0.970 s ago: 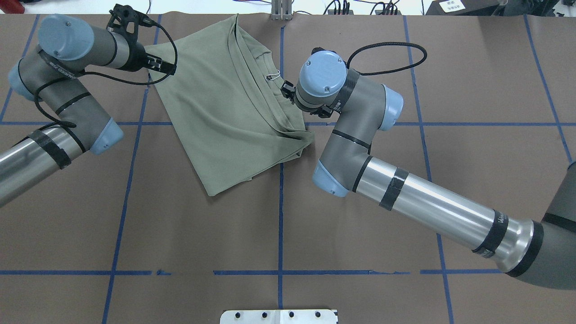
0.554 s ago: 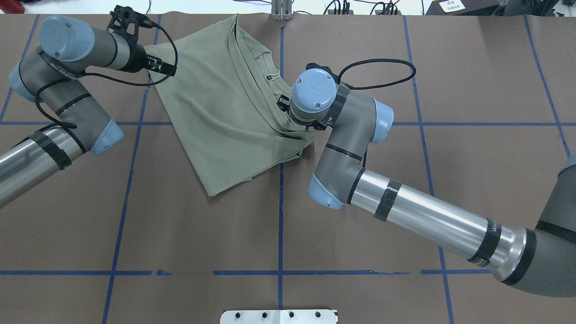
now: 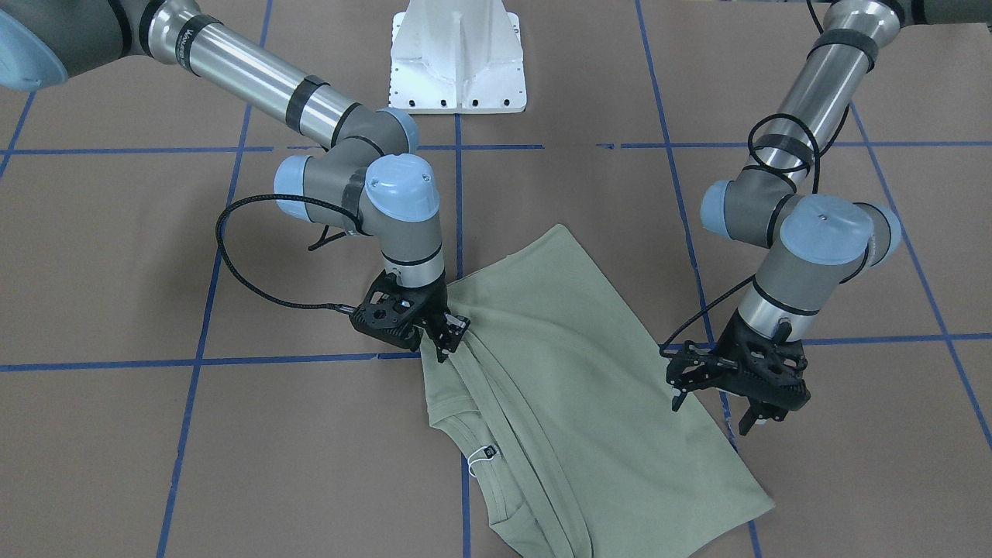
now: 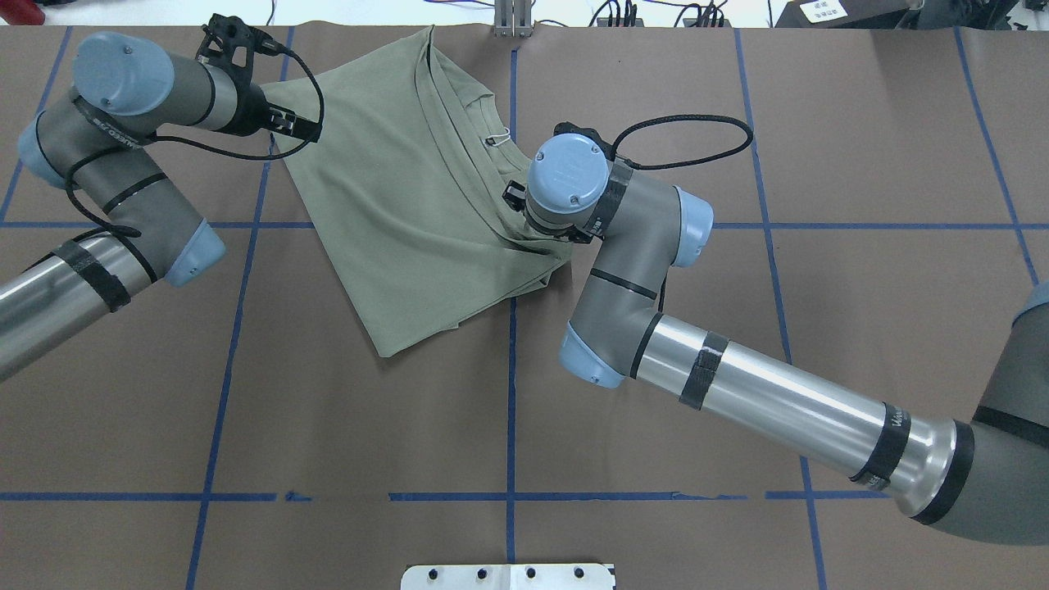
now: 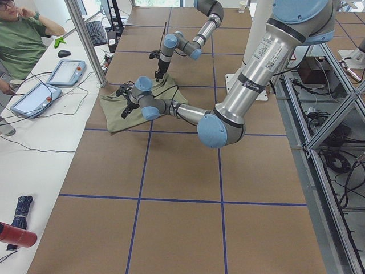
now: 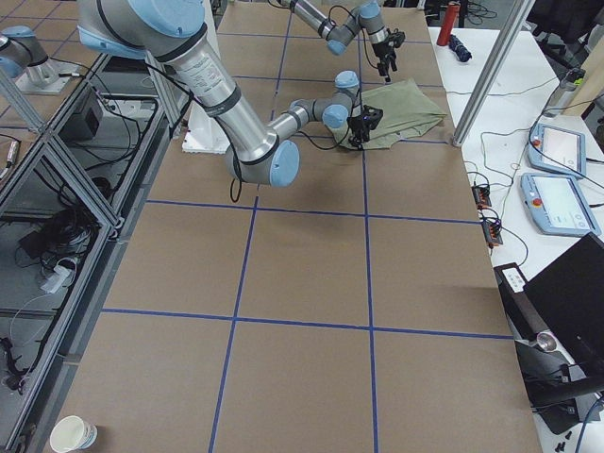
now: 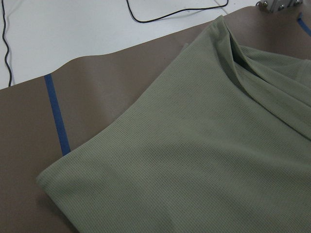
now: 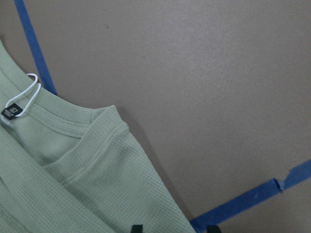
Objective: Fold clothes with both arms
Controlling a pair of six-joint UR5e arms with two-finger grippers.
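Note:
The pale sage-green shirt (image 4: 401, 205) lies folded on the brown table, its collar and black neck tag (image 4: 490, 141) facing the right side; it also shows in the front view (image 3: 573, 387). My right gripper (image 3: 448, 339) is low at the shirt's shoulder edge, by the collar. In the right wrist view its fingertips (image 8: 137, 228) stand apart, one over the shirt (image 8: 73, 184) and one over bare table, holding nothing. My left gripper (image 3: 711, 415) hovers open above the shirt's opposite side edge. The left wrist view shows shirt fabric (image 7: 194, 160) and bare table, no fingers.
The white pedestal base (image 3: 457, 54) stands at the robot's side of the table. Blue tape lines (image 4: 511, 393) grid the brown surface. A metal post (image 4: 512, 20) stands at the far edge. A side bench holds tablets (image 5: 65, 71), with a person behind it.
My right arm has swung towards the shirt, bringing its gripper from beside the collar down onto the shoulder edge. My left gripper has barely shifted.

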